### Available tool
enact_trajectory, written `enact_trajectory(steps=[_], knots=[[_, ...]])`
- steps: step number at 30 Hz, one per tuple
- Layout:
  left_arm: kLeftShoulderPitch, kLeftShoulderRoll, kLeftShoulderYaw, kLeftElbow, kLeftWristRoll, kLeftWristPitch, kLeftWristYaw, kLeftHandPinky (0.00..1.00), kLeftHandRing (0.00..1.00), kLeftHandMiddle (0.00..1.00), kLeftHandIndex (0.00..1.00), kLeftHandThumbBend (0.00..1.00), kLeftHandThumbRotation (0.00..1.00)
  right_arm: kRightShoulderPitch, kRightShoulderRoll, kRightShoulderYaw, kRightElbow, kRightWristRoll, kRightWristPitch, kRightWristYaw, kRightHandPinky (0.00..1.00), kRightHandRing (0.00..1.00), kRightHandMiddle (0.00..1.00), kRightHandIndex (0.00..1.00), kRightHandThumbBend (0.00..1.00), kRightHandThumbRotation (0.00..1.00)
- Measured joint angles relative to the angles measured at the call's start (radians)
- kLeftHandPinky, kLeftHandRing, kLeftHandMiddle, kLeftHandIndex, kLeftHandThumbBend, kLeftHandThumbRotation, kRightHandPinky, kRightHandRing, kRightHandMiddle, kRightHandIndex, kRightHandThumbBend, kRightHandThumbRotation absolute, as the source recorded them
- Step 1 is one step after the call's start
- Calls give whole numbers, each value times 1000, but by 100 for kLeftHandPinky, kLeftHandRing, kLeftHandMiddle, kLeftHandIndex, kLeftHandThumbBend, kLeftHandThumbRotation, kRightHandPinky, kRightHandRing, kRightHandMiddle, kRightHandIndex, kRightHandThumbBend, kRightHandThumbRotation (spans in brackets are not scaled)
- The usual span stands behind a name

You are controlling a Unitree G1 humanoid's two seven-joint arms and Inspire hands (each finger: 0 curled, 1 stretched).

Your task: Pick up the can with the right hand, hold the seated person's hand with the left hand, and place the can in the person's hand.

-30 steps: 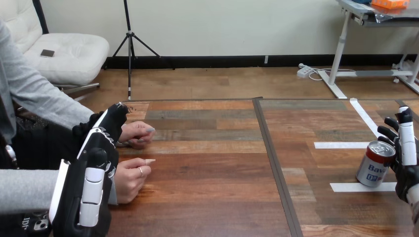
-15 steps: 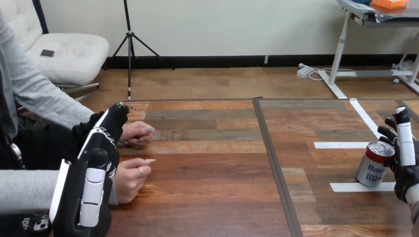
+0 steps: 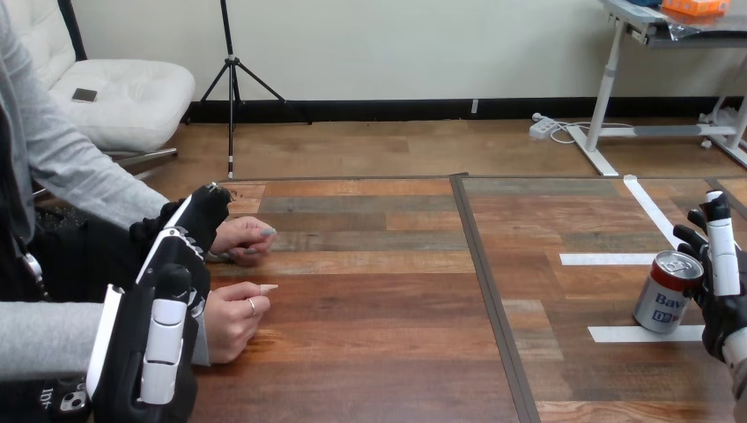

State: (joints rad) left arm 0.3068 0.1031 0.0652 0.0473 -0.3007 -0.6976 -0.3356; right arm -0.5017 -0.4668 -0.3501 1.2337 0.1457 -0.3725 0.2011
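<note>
A silver can [image 3: 668, 292] with a red top band stands on the table's right part, between two white tape strips. My right hand [image 3: 722, 295] is against the can's right side, open, with its fingers [image 3: 692, 234] pointing up just behind the can's top; none is curled round the can. At the left, my left hand [image 3: 174, 264] stretches forward with straight fingers. It lies over the wrist of the person's far hand [image 3: 244, 237] and beside the person's near hand [image 3: 233, 317]. Both of the person's hands rest on the table, and I see no grip on either.
White tape strips [image 3: 608, 259] mark the table [image 3: 370, 344] around the can. A dark seam [image 3: 493, 300] runs front to back through the table's middle. The person's grey sleeves [image 3: 44, 339] come in from the left edge.
</note>
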Motion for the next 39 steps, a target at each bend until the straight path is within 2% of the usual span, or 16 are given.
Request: enact_trajectory(steps=[14,27,39], knots=[[2,0,7,-13,10,8,20,100,96,92,88,74,94,0,0,0,0,-1,0,9,99,97,93,96,100,99],[3,0,8,-16,16,9,22,100,96,93,88,72,94,0,0,-1,0,2,2,20,99,98,94,97,100,96],[5,0,9,-23,31,17,36,100,96,92,87,73,93,0,0,-2,0,5,2,33,100,97,93,96,100,86]])
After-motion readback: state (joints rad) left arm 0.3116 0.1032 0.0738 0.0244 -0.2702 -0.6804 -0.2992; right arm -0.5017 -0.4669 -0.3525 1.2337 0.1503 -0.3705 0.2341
